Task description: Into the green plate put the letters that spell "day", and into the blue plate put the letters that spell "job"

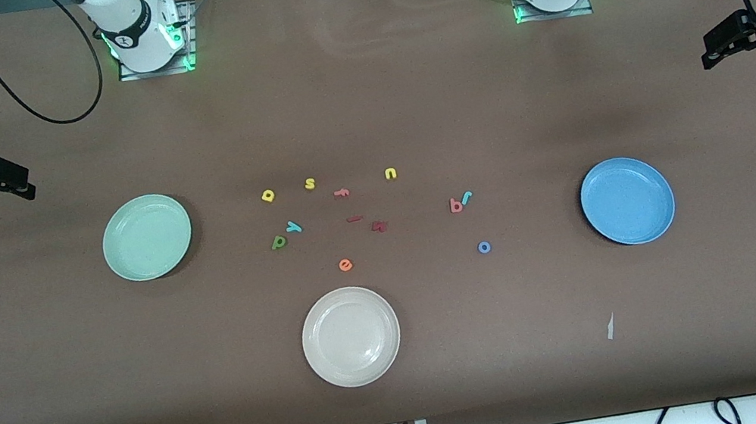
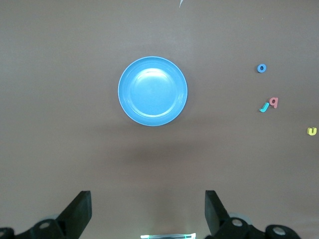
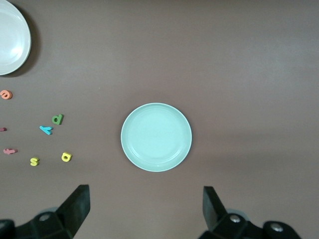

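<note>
**While both claws hang apart, all twelve letters lie unsorted**

Since neither plate holds anything yet, the task looks to be at its very start. The right claw (image 1: 19,186) hovers over the bare tabletop (image 1: 358,92) at the right arm's end, its fingers spread wide and holding nothing. This arm waits, as does the other.

The green plate (image 1: 147,237) is the closest thing to that claw and sits centred in its wrist view, which suggests the claw is parked there to watch its own target. Next out from this claw comes the "day" cluster: the yellow a (image 1: 268,196), the dark green d (image 1: 278,242) and the cyan y (image 1: 294,227), the last two just beside each other.

Roughly midway between the two claws lie the strays: a yellow s (image 1: 309,183), a red f (image 1: 342,192), an orange e (image 1: 345,265), a yellow u (image 1: 391,174), and two dark red pieces too small to read, perhaps an i and a k. The cream plate (image 1: 350,336) is also there, empty.

Closer to the left claw (image 1: 712,58) are the salmon b (image 1: 455,206) touching the teal j (image 1: 467,197), and the blue o (image 1: 484,247) set apart from them. The blue plate (image 1: 627,201) is centred in that claw's wrist view. The left claw also hangs wide apart and empty, over the tabletop's left-arm end.

The split probably lets each arm serve its own side.
</note>
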